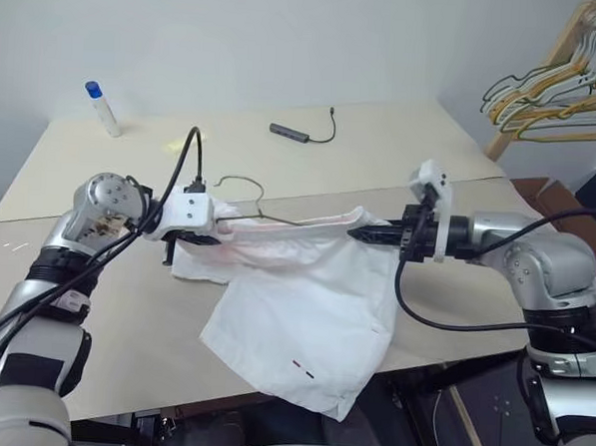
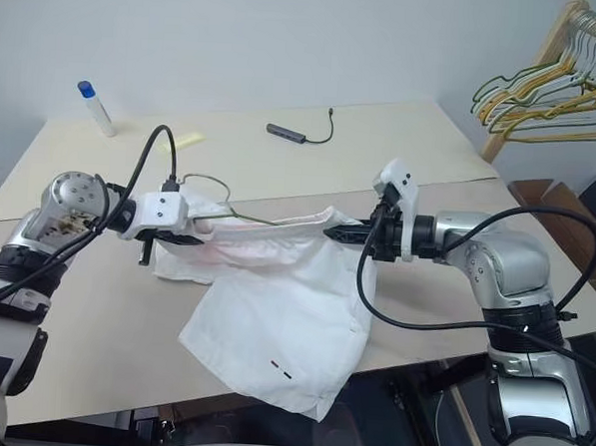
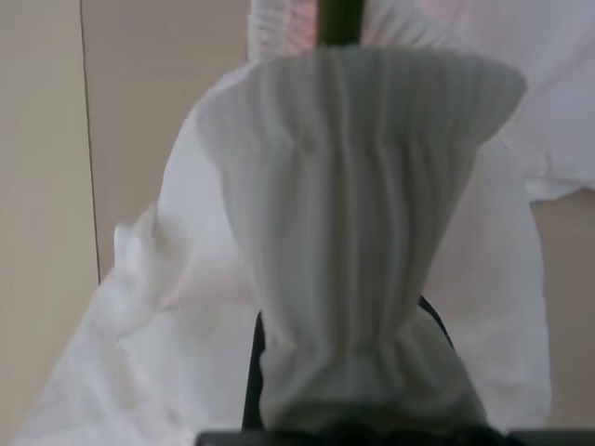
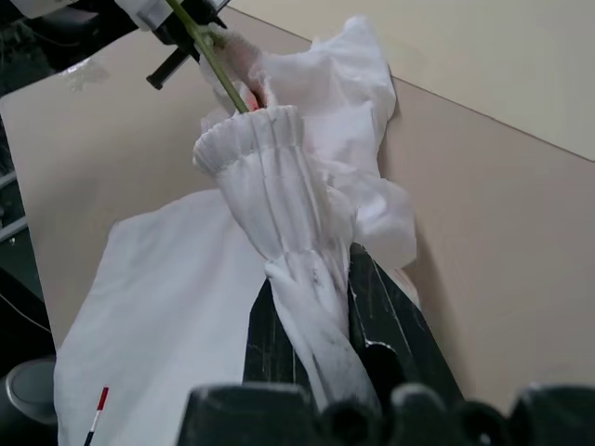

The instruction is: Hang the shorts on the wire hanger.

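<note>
The white shorts [image 1: 302, 328] lie partly on the table [image 1: 122, 334], and one leg with a small dark label mark hangs over the front edge. Their gathered waistband is stretched between my two grippers above the table. My left gripper [image 1: 221, 227] is shut on one bunched end of the waistband [image 3: 358, 279]. At the other end, my right gripper [image 1: 363, 232] has the fabric pinched between its black fingers [image 4: 390, 316]. The thin olive wire hanger [image 1: 246, 182] has its hook up behind my left gripper. Its wire [image 4: 212, 58] runs into the waistband opening.
A white bottle with a blue cap [image 1: 102, 108] stands at the back left of the table. A grey hub with a cable [image 1: 289, 133] lies at the back middle. A wooden rack with bunched green and yellow hangers [image 1: 560, 92] stands at the far right.
</note>
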You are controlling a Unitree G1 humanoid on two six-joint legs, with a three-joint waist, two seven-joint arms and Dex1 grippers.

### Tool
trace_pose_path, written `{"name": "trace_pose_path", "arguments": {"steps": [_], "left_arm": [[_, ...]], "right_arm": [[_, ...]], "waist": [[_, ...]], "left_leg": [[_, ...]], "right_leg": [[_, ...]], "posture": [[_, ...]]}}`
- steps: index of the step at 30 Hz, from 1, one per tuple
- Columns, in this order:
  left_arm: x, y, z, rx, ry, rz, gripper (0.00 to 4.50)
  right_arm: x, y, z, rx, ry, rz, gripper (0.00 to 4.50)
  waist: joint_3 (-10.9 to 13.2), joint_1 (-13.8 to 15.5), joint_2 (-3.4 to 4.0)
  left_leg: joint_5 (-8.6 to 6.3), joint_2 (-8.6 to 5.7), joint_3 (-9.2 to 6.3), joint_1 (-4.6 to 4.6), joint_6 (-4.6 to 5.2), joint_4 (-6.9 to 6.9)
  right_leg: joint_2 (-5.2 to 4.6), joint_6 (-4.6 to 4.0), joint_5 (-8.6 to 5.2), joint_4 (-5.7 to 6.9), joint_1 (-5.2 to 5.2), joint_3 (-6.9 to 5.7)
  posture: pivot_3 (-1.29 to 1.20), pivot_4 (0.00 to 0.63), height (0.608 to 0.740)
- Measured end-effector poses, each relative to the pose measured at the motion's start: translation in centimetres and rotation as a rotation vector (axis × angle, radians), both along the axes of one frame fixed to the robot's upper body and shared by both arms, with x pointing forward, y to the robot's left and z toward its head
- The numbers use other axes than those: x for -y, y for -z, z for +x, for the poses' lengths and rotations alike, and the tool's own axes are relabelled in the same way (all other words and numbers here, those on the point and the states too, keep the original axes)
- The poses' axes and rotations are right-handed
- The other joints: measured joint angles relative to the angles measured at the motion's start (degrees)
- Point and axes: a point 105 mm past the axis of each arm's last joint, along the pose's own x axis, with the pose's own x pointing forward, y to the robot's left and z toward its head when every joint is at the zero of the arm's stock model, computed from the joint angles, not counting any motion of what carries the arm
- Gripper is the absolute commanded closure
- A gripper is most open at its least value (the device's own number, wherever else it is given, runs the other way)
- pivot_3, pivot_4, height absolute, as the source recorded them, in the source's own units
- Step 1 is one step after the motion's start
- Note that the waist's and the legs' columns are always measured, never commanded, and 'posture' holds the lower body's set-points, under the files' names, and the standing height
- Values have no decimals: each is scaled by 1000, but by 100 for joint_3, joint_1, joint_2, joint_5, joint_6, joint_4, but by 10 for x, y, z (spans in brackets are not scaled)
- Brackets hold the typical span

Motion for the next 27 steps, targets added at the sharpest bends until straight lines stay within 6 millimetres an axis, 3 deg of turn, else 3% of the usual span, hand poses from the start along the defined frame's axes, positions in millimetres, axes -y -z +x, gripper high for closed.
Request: {"name": "trace_pose_path", "arguments": {"steps": [10,14,19,23,27], "left_arm": [[-2,1,0,-21,-15,-4,4500],[0,2,0,-25,-18,-12,4500],[7,-1,2,-16,0,-22,4500],[10,-3,3,-12,8,-27,4500],[13,-5,2,-4,20,-30,4500]], "right_arm": [[12,1,-4,37,40,-64,47],[17,-10,-3,102,54,-106,47],[1,-25,-3,233,-21,-270,47],[-16,-1,0,274,-91,-451,47],[-23,20,19,255,-78,-556,47]], "waist": [[0,-15,0],[0,-11,0],[1,-42,1],[1,-40,1],[1,-41,1]], "left_leg": [[0,-1,0,0,0,1],[0,0,0,1,0,0],[0,6,1,2,0,-2],[0,4,2,1,0,1],[0,-3,2,1,0,1]], "right_leg": [[-1,0,0,0,0,1],[1,1,0,0,1,0],[6,1,-1,-1,-2,0],[5,1,-1,-1,-2,0],[3,1,0,1,-3,1]], "posture": [[-207,0,740],[-213,0,740],[-215,0,740],[-210,0,740],[-203,0,740]]}}
